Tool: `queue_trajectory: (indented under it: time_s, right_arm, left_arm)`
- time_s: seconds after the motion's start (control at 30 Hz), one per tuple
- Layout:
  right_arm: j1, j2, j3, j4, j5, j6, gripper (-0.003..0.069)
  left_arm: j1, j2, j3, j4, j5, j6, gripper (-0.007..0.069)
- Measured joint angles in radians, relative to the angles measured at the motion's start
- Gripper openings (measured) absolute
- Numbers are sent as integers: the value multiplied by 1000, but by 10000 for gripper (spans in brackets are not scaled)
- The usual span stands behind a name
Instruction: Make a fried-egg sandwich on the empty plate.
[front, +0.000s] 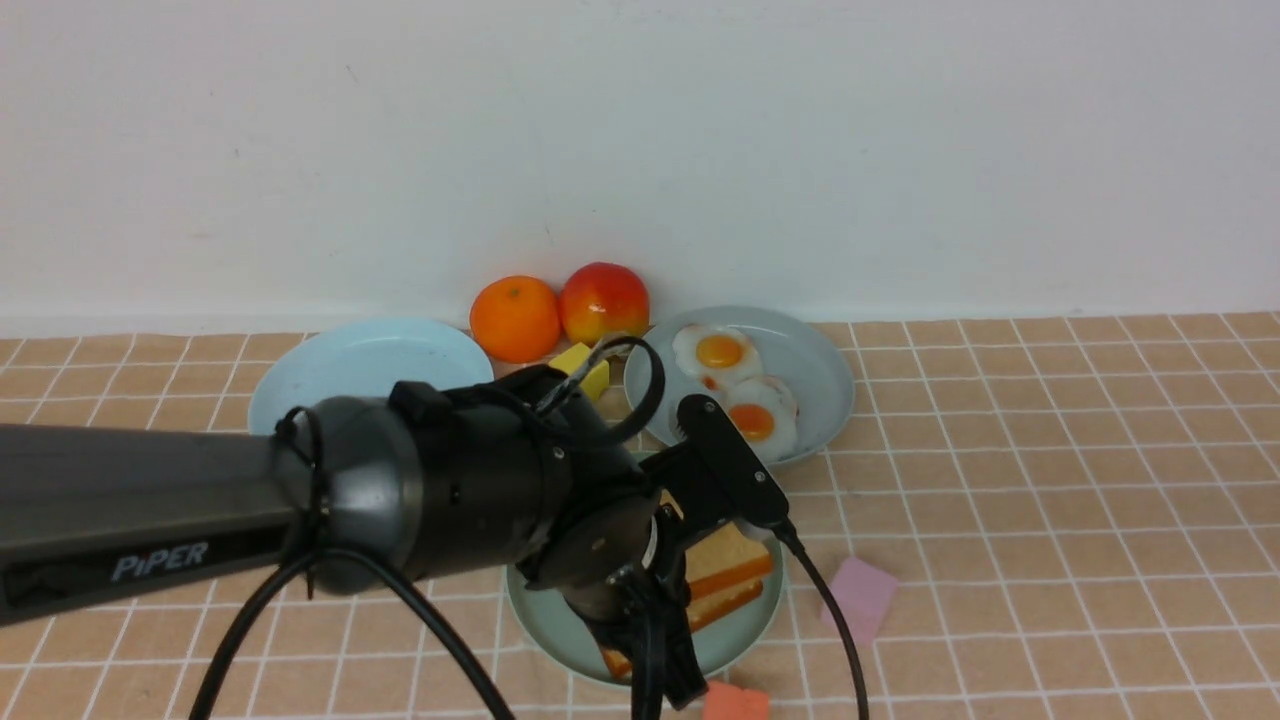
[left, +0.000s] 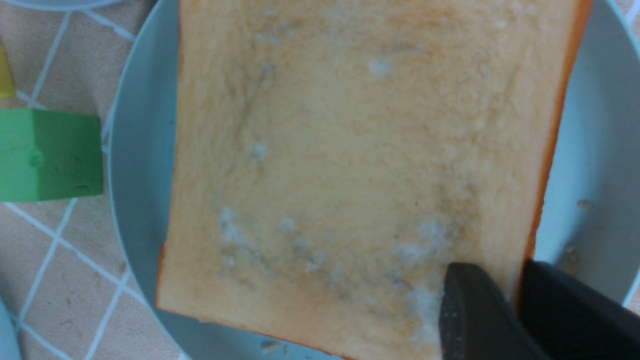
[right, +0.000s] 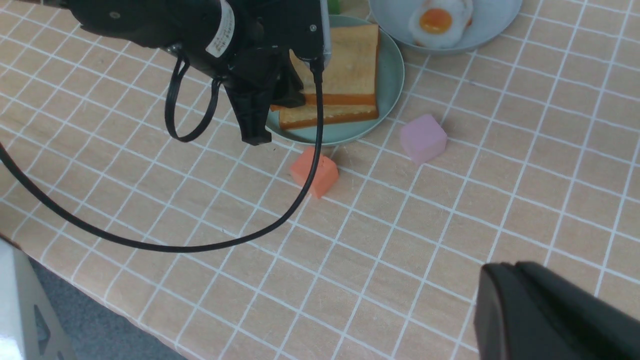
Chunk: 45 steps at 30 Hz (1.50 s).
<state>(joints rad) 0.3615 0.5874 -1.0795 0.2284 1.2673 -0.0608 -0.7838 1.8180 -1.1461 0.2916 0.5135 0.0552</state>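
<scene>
Golden-brown square toast slices (front: 728, 572) are lying stacked on the round mint-green plastic plate (front: 548, 625). The left gripper (left: 517, 300) is straddling the upper slice's crust edge, one finger on each side; whether it is squeezing cannot be told. Flat white toy eggs with orange yolks (front: 718, 352) are sitting on the grey-blue plate (front: 825, 385) behind. The right gripper (right: 515, 280) is hovering over the checked cloth (right: 400, 240), its jaws pressed together and empty.
</scene>
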Motion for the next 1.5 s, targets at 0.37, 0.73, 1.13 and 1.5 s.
queue_trajectory:
  time_s: [0.37,0.73,1.13,1.5]
  right_arm:
    - [0,0,0,0,0,8,32]
    - [0,0,0,-5,0,12,32]
    - [0,-165,75,-187,-30,185,32]
    - [0,-479,373,-306,-184,376,32]
  left_arm:
    - [0,-7,0,-34,-13,-4,323]
    - [0,-260,-2,-187,50,-14,267]
    - [0,-949,349,-309,-158,-55,-13]
    - [0,-1320,814,-474,-547,-55,-13]
